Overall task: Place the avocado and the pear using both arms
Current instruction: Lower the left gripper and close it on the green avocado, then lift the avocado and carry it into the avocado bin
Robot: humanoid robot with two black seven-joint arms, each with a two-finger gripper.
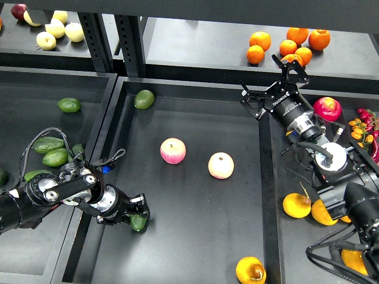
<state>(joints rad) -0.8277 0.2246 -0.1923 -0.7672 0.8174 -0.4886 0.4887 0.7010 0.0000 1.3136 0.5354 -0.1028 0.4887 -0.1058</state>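
From the head view, the left claw (135,218) grips the avocado (138,222) low over the middle tray (195,248), left of the pear (250,270). The right claw (267,89) hangs wide open, empty. Lower gently before letting go.

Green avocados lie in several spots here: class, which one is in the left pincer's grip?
The avocado at the near-left corner of the middle tray, clamped in the left pincer. The other green ones lie free, untouched.
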